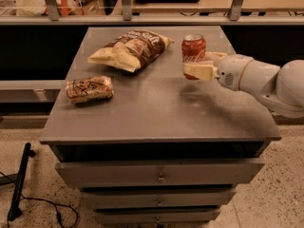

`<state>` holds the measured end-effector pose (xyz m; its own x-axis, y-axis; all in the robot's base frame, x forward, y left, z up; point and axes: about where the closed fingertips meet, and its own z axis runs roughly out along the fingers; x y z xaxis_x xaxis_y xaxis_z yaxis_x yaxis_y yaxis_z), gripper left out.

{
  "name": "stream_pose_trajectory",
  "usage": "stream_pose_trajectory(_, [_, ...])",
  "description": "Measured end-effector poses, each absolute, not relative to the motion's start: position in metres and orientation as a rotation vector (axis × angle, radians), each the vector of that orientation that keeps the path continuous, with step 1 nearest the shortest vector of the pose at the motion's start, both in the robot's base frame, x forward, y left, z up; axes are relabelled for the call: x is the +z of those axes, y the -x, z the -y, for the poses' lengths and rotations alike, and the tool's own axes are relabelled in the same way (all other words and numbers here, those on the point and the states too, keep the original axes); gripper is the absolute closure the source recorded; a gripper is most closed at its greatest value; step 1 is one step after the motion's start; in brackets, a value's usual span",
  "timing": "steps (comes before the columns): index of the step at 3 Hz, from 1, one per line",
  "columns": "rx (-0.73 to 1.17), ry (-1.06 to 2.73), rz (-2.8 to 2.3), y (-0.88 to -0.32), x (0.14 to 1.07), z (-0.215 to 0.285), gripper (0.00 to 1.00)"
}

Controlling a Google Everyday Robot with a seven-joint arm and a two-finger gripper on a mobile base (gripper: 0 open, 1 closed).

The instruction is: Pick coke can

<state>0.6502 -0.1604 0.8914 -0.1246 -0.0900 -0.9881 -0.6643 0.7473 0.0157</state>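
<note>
Item 1. A small orange-and-brown drink can (89,89) lies on its side on the grey metal surface (156,118), far to the left of the gripper and somewhat nearer the front edge than it.

Item 2. A large, crumpled brown-and-cream chip bag (130,49) lies flat to the left of the gripper and slightly farther back. It is apart from the drink can and apart from the coke can.

Item 3. The red cylindrical aluminium coke can (193,53), with white script and a silver top, stands upright inside the gripper over the right rear part of the surface. Its base appears to sit just clear of the surface, with a dim shadow below it.

Item 4. The cream-coloured two-finger gripper (197,63) is closed around the lower half of the coke can. One finger crosses the can's front side and the other sits behind it.

Item 5. The white, rounded arm (256,77) extends from the gripper to the right edge of view, passing over the right side of the surface.

Item 6. Grey drawers (159,175) sit under the surface, below and to the left of the gripper.
</note>
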Motion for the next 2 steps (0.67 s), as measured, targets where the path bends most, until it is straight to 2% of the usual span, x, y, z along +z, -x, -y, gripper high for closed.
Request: stream_pose_trajectory(2, [0.587,0.648,-1.596,-0.6552,0.881,0.1401,1.0])
